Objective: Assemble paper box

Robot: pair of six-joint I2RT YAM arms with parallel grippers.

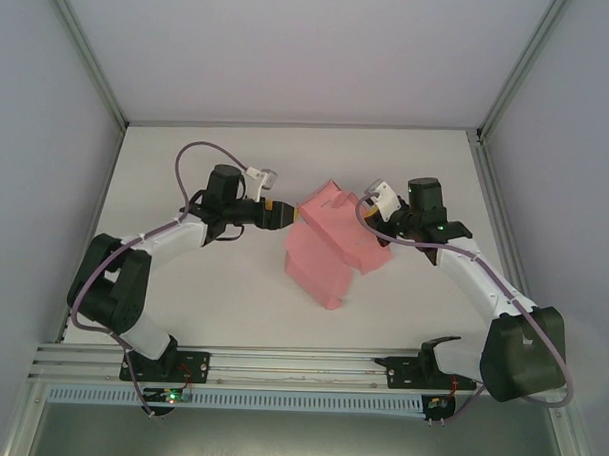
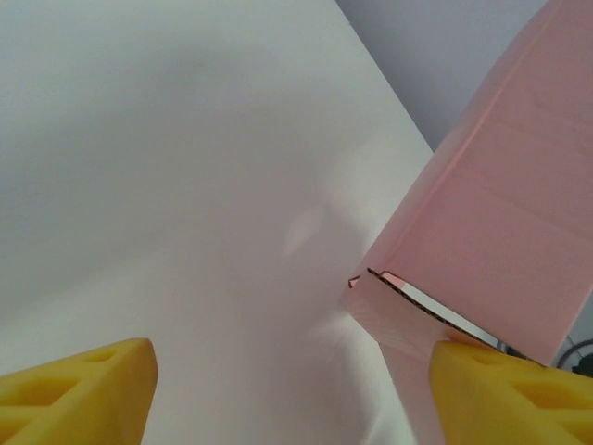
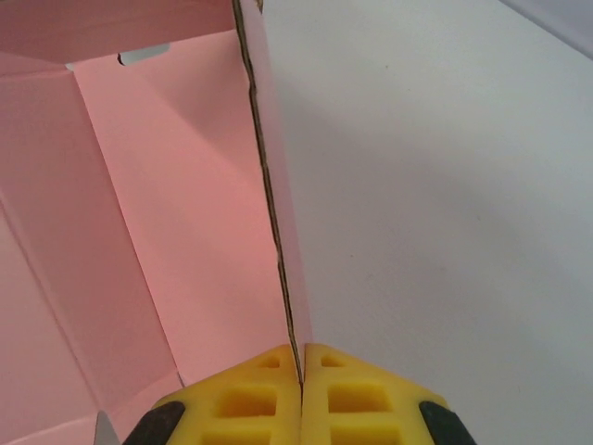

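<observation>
I hold the paper box point(image 1: 334, 251) by its right wall, with the right gripper point(image 3: 301, 394) clamped on the card edge. The left gripper point(image 1: 281, 216), jaws apart, sits just beside the box's left side. The box's long axis lies crosswise to its approach.

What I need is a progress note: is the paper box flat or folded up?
Partly folded: the paper box has panels standing up, unclosed; the right gripper pinches one wall's edge.
</observation>
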